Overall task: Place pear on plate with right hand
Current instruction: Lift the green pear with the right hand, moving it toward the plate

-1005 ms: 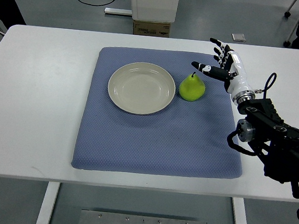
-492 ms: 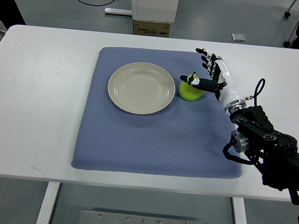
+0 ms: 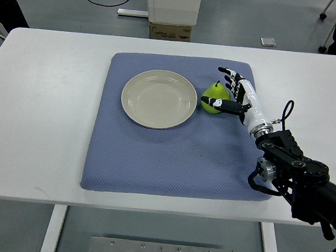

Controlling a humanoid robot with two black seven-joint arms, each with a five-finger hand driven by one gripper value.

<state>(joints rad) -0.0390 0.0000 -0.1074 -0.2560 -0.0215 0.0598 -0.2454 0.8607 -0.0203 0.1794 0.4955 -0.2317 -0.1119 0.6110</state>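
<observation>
We are reaching the right hand around the green pear, which is sitting upright on the blue mat just right of the plate. The fingers are spread and cupping it, not yet gripping. Risk: the thumb nudging the pear could be tipping or rolling it away before the grip closes.

The right hand is white with black finger joints. Its forearm is bulky black metal. A thin black cable loops beside the wrist.
</observation>
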